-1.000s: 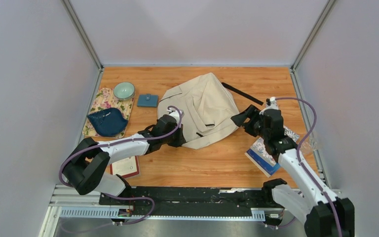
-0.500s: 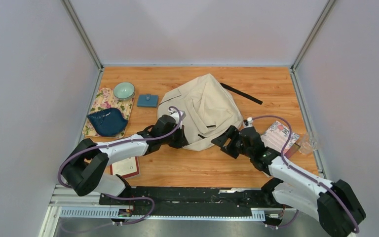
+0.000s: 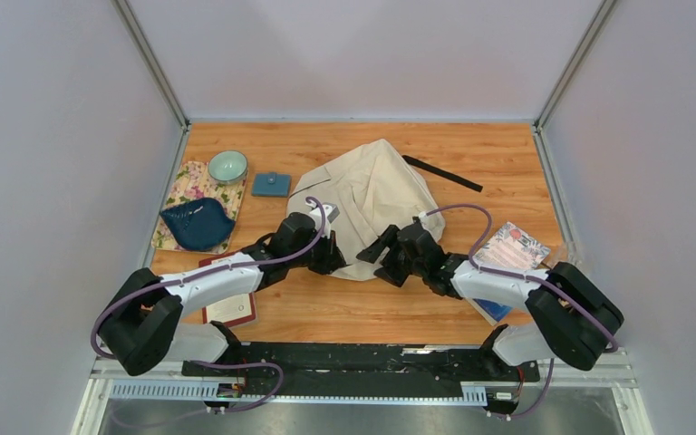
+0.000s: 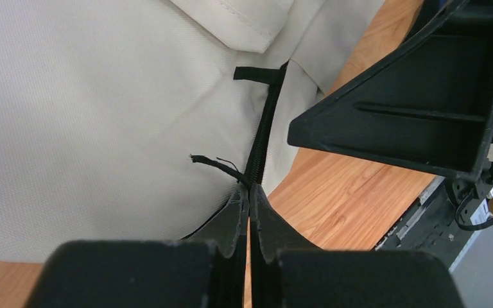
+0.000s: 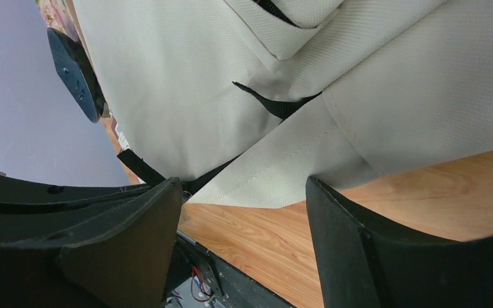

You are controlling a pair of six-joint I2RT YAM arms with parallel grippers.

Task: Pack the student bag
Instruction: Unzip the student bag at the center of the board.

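Cream fabric fills the view ahead of both my hands: the student bag (image 3: 372, 195) lies flat on the table (image 3: 507, 154), its near hem right at my fingertips. My left gripper (image 4: 249, 192) is pressed together, pinching the zip pull (image 4: 221, 165) at the near end of the black zip (image 4: 261, 135). My right gripper (image 5: 244, 186) is spread wide, straddling the bag's near corner without gripping it. I judge the job barely begun: the zip looks closed, and the flowered book (image 3: 514, 245) behind my right wrist and the blue pouch (image 3: 272, 184) beyond my left hand both lie outside the bag. Room is tight between my hands, with a right finger looming just beside the left. Bare wood lies open behind both, towards my bases.
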